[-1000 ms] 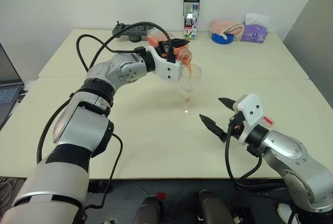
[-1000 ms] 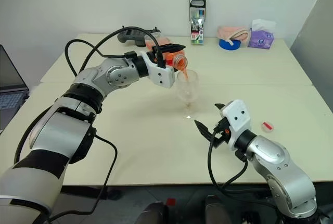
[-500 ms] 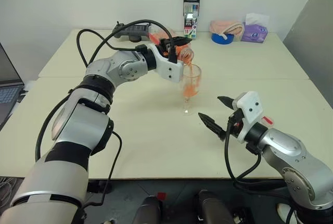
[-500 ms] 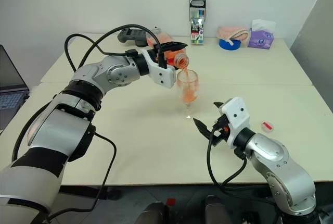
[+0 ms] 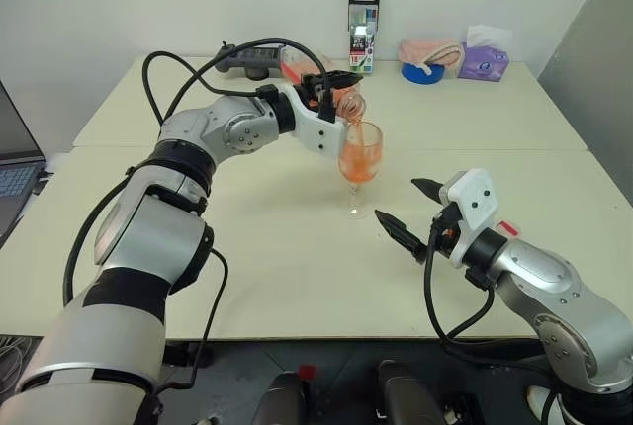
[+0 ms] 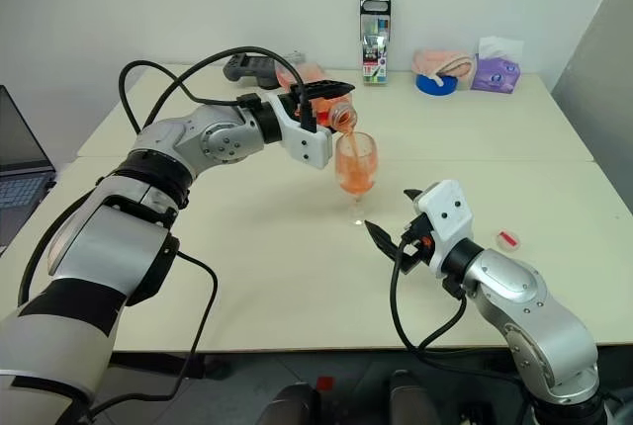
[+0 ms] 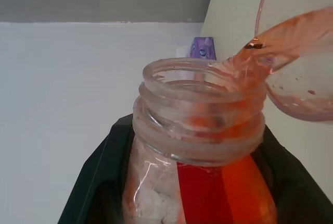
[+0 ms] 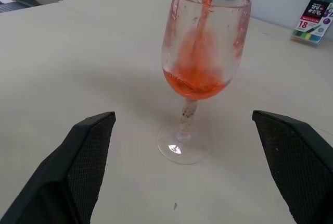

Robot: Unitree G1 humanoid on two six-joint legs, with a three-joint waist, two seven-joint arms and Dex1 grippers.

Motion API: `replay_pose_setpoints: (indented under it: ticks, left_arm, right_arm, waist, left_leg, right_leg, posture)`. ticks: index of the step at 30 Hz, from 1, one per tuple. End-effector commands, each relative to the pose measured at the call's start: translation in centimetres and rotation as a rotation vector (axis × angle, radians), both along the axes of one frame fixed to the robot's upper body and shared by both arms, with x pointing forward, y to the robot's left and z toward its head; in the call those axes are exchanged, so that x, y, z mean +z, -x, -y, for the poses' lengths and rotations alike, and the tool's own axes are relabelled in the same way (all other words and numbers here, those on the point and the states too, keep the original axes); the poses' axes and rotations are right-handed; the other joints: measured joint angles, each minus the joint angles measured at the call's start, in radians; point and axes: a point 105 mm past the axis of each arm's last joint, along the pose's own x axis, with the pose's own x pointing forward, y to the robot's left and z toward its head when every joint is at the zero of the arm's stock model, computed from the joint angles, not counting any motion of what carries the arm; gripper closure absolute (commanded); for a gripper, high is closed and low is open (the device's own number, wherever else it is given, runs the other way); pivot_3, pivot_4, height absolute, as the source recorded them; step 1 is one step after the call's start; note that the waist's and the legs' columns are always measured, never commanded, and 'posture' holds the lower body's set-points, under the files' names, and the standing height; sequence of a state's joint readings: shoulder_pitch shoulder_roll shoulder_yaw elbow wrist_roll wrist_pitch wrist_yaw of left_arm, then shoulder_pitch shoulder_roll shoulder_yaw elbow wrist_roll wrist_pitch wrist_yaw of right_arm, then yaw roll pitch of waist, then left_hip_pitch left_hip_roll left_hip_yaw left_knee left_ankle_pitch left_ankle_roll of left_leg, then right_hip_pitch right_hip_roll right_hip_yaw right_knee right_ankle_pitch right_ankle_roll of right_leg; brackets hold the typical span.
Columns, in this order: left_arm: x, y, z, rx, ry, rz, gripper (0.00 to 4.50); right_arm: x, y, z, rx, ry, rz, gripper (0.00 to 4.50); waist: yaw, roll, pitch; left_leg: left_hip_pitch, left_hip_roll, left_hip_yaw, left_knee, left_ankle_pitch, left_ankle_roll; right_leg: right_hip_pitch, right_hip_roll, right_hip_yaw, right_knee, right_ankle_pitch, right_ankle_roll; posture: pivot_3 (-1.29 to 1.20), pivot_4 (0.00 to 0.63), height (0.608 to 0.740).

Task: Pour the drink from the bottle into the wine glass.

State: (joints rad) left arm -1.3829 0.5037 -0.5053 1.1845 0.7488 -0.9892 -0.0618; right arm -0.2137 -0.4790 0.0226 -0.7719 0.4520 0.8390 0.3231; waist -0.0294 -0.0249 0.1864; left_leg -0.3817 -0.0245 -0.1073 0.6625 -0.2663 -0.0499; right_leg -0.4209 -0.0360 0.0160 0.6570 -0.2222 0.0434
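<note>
- Pale counter (image 5: 247, 247) against a white wall, with a marker box (image 5: 363, 16), blue tape roll (image 5: 422, 72) and purple tissue pack (image 5: 483, 61) along the far edge.
- Left end effector (image 5: 331, 84) pinching the bottle (image 7: 200, 177), tipped nearly level, open mouth just above the rim of the wine glass (image 8: 200, 67).
- Thin stream of the drink (image 8: 196, 78) falling into the bowl, now partly full.
- Wine glass upright near the middle of the counter, just beyond the right end effector (image 5: 404, 210), not touched by it.
- Right end effector spread wide, holding nothing.
- Likely handling: bottle light, smooth, easy to squeeze, best held at the label band; glass fragile, top-heavy when filled, best held at the stem.
</note>
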Motion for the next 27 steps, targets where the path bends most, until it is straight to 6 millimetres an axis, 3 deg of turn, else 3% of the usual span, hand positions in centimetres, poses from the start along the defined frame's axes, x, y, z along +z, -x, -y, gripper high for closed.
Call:
replay_pose_setpoints:
  ticks: [1, 15, 27]
  left_arm:
    - [2.7, 0.3, 0.3, -0.017, 0.034, 0.076, 2.32]
    - [2.9, 0.0, 0.0, 0.001, 0.096, 0.039, 2.32]
    - [3.8, -0.1, -0.8, -0.049, 0.397, -0.297, 2.32]
  right_arm:
    - [1.5, 0.4, -0.2, 0.009, -0.001, 0.069, 0.0]
    - [2.2, 0.2, -0.4, -0.001, -0.018, 0.099, 0.0]
    - [4.0, -0.5, 0.1, 0.007, 0.001, 0.157, 0.0]
  waist:
    - [0.0, 0.0, 0.0]
    - [0.0, 0.0, 0.0]
    - [-0.004, 0.0, 0.0]
  left_leg:
    - [0.0, 0.0, 0.0, 0.0, 0.0, 0.0]
    - [0.0, 0.0, 0.0, 0.0, 0.0, 0.0]
    - [0.001, 0.0, 0.0, 0.0, 0.0, 0.0]
  right_leg:
    - [0.0, 0.0, 0.0, 0.0, 0.0, 0.0]
    - [0.0, 0.0, 0.0, 0.0, 0.0, 0.0]
    - [0.0, 0.0, 0.0, 0.002, 0.0, -0.001]
  posture:
    - [0.0, 0.15, 0.74]
    - [0.0, 0.15, 0.74]
    - [0.0, 0.15, 0.74]
